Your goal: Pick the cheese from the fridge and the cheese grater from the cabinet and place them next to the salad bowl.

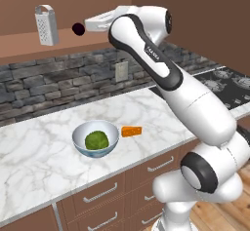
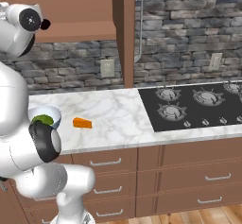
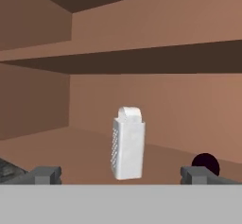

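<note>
- Cheese grater (image 1: 46,25) stands upright on the cabinet (image 1: 19,42) shelf ledge up at the left of the left base view, loop handle on top. Nothing's touching it.
- Just right of it on the same ledge sits a small dark ball (image 1: 78,28), close to the tip of the arm's hand.
- From the hand view the grater (image 3: 128,142) is dead ahead, and the pincer (image 3: 120,175) is wide open, one fingertip (image 3: 45,173) either side, well short of it. The ball (image 3: 205,164) peeks out by the right tip.
- Down on the marble counter (image 1: 39,152), the salad bowl (image 1: 95,138) holds its green leafy ball.
- Cheese (image 1: 131,131) lies on the counter just right of the bowl, a small gap between them.
</note>
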